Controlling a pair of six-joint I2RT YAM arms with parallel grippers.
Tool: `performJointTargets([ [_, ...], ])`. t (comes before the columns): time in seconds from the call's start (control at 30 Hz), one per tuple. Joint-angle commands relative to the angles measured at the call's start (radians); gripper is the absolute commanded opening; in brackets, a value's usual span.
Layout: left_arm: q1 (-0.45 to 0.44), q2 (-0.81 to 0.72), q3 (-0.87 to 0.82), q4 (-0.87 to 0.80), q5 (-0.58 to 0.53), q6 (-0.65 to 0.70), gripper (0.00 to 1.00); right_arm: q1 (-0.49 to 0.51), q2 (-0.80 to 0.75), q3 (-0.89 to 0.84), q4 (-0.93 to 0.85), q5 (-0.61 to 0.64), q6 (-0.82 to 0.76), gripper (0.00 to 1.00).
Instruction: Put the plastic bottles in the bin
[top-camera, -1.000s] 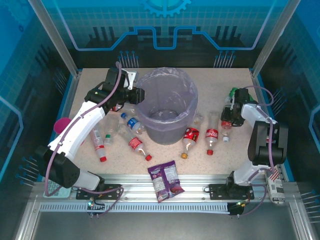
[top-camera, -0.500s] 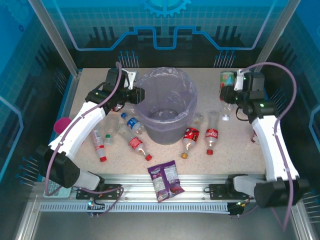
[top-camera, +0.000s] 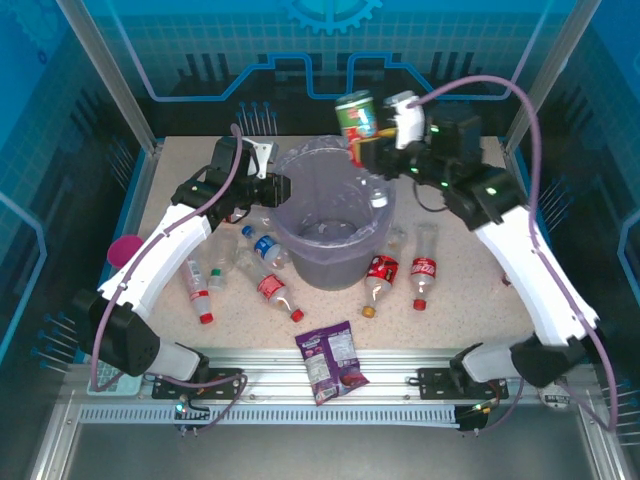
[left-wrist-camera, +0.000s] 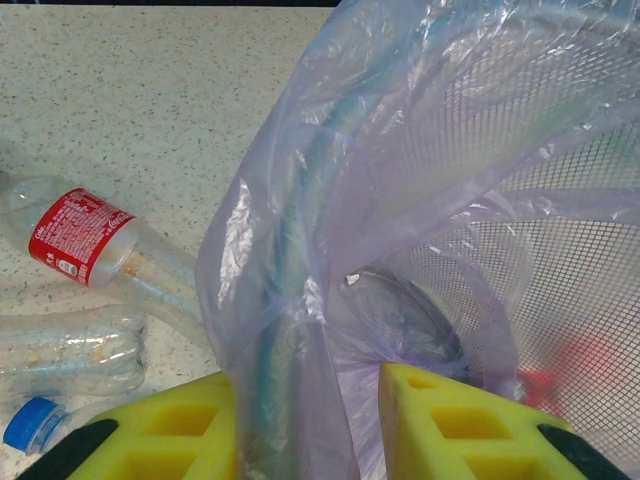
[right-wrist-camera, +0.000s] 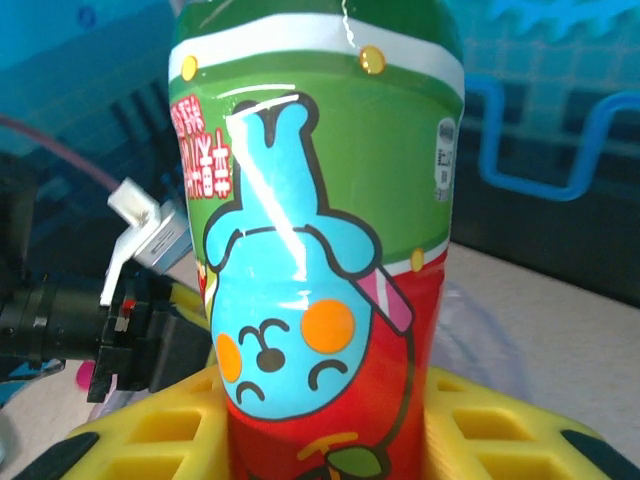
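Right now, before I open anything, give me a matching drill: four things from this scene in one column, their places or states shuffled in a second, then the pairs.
Things
1. green bottle
2. left pincer
3. snack packet
4. blue-labelled bottle

Places or states
A. lying flat, left of the bin
B. held in the right pincer, raised near the bin's rim
C. clamped on the bin's bagged rim
D. at the near edge, partly on the metal rail

Pairs: 1-B, 2-C, 3-D, 4-A
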Motion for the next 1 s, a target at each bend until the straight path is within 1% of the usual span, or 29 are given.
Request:
performJointTargets([
  [0.0, 0.012, -0.021, -0.028, -0.017, 0.013, -0.014, 0.34, 0.055, 0.094, 0.059, 0.005, -0.037, -0.018, 0.37],
  [0.1, 0.011, -0.026, -0.026, -0.013, 0.009, -0.015, 0.34, 0.083, 0.169, 0.086, -0.022, -0.029, -0.024, 0.37],
  [0.23, 0.011, -0.027, -0.027, -0.014, 0.002, -0.015, 0.34, 0.1, 0.232, 0.087, -0.074, -0.012, -0.045, 0.38],
  [0.3, 0.011, -0.027, -0.027, -0.014, -0.001, -0.013, 0.34, 0.109, 0.241, 0.067, -0.088, -0.016, -0.066, 0.38],
  [0.4, 0.011, -0.029, -0.027, -0.013, -0.007, -0.012, 0.34, 0.116, 0.223, -0.011, -0.061, -0.022, -0.085, 0.39],
  [0.63, 0.011, -0.03, -0.028, -0.012, -0.017, -0.01, 0.33, 0.115, 0.214, -0.139, -0.027, 0.007, -0.097, 0.39],
  [0.87, 0.012, -0.036, -0.03, -0.009, -0.015, -0.008, 0.32, 0.114, 0.27, -0.149, -0.056, 0.044, -0.117, 0.41],
  [0.97, 0.011, -0.041, -0.036, 0.002, -0.013, -0.007, 0.32, 0.117, 0.305, -0.141, -0.08, 0.098, -0.125, 0.42],
])
